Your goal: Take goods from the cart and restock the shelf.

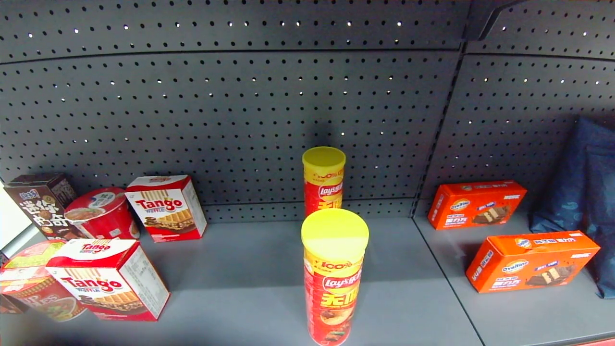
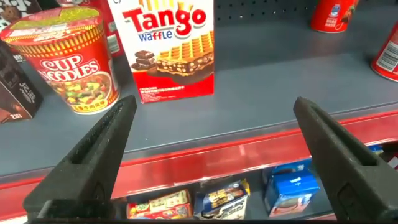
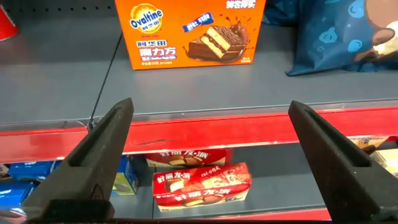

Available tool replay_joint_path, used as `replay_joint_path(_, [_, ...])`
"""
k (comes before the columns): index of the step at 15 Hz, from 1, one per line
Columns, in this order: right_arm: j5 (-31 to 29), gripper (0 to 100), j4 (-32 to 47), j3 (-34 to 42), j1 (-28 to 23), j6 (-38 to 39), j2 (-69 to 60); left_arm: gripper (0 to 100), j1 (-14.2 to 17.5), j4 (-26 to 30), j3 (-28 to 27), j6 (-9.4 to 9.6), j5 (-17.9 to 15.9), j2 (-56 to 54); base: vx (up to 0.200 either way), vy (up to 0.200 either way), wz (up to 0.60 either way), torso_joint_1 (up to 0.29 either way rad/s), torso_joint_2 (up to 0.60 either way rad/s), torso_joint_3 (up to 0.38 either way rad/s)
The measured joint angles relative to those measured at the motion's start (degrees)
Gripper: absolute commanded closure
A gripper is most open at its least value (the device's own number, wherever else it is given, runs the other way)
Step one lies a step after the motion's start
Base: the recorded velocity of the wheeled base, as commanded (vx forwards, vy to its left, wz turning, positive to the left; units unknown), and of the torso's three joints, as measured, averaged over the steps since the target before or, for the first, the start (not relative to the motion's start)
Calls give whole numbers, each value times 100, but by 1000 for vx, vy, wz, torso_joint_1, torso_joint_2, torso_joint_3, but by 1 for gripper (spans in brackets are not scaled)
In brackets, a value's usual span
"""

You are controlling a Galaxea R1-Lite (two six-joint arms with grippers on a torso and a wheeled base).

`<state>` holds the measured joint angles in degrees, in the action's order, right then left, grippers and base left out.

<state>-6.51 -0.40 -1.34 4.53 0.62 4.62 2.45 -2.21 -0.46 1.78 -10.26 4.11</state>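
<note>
My left fingers (image 2: 93,155) and right fingers (image 3: 336,155) stand spread, empty. The front chip can (image 1: 334,278) hides the rear chip can (image 1: 323,180) at its base; the blue bag (image 1: 586,192) is cut off.

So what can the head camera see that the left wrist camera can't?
Head view alone: two orange boxes and a dark blue bag on the robot's right side of the shelf. Left wrist view alone: the left gripper, open, and a lower shelf beneath, holding a blue box and other small packs. Both: the front Tango waffle box, the cup noodles beside it, and the grey shelf they stand on.
</note>
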Motion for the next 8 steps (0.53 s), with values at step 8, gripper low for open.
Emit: replay_joint_path(8, [9, 0, 0, 0, 0, -11, 1, 0, -4, -4, 0, -15, 0, 5, -25, 0, 0, 1, 0, 0])
